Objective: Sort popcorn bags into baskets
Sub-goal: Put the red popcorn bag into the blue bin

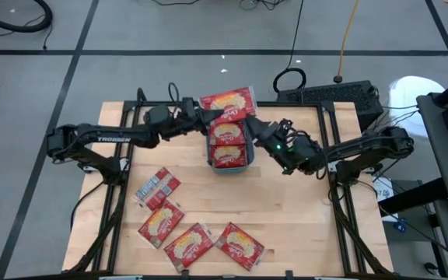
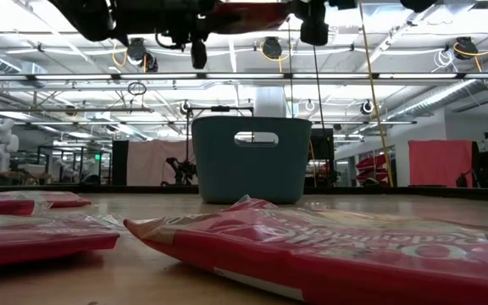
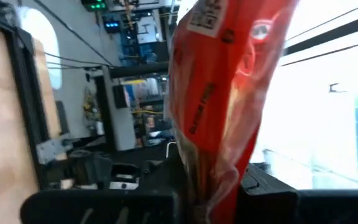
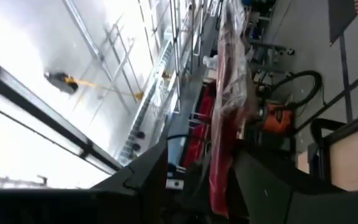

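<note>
The teal basket (image 1: 229,165) (image 2: 251,158) stands at the table's far middle with two red popcorn bags (image 1: 228,155) in it. My left gripper (image 1: 203,117) (image 3: 213,186) reaches in from the left, shut on a red popcorn bag (image 1: 226,101) (image 3: 222,87) held high by the basket's far rim. My right gripper (image 1: 253,127) (image 4: 219,183) comes from the right, part open around the same red bag (image 1: 228,130) (image 4: 229,93) above the basket. Several more bags (image 1: 189,245) lie flat on the near left of the table, one (image 1: 158,189) silvery side up. My left gripper pinches one end of its bag (image 3: 209,165) between its two fingers, coming about level from the table's left. The bag sticks out past the fingers, lifted clear. My right gripper has its two fingers part open around an edge of the same bag (image 4: 219,165), coming from the table's right. The bag stands out beyond the fingers, clear of the basket.
A dark keyboard-like unit (image 1: 329,97) and cables sit past the table's far right corner. Loose bags (image 2: 337,254) lie close in front of the low camera. Bare wood (image 1: 302,202) lies at the near right.
</note>
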`<action>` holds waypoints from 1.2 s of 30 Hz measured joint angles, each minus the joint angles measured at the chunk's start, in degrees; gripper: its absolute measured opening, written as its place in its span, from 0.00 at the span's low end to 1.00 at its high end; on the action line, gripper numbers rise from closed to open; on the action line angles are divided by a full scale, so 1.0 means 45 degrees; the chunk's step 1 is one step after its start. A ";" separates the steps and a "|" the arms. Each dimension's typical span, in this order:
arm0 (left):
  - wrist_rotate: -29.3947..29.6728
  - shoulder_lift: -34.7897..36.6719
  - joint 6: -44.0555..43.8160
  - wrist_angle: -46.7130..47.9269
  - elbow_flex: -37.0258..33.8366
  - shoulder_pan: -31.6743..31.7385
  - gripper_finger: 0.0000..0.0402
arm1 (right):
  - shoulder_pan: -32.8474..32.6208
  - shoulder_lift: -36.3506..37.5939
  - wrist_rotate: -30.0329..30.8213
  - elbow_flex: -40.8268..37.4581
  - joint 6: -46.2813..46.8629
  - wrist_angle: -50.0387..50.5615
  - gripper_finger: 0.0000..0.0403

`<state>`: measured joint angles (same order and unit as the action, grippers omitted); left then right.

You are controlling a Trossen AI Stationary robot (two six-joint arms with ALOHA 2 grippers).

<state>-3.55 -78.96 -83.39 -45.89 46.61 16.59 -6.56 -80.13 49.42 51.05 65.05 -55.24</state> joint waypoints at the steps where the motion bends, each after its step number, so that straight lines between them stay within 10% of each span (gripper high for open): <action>1: 0.0007 0.0000 -0.0183 -0.0191 -0.0077 -0.0038 0.10 | -0.0109 0.0066 -0.0041 0.0131 -0.0383 0.0140 0.42; 10: 0.0008 0.0005 -0.1616 -0.0510 -0.0181 0.0143 0.10 | -0.0958 0.1552 -0.0337 0.5533 -0.3294 1.4156 0.42; 14: -0.0238 0.0005 -0.2321 -0.0401 -0.0181 0.0158 0.10 | -0.0955 0.0416 -0.0998 0.8657 -0.7861 1.7848 0.42; 24: -0.1030 0.0005 -0.2837 0.0038 -0.0181 0.0137 0.10 | -0.0876 -0.3615 -0.0260 1.2409 -1.9869 1.9288 0.43; 36: -0.1011 0.0005 -0.2873 0.0237 -0.0181 0.0370 0.10 | -0.0702 -0.4379 0.2008 1.2250 -2.3095 2.1239 0.43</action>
<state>-8.10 -78.94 -96.32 -44.82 45.80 18.26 -9.72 -99.83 58.45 106.17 -38.88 40.33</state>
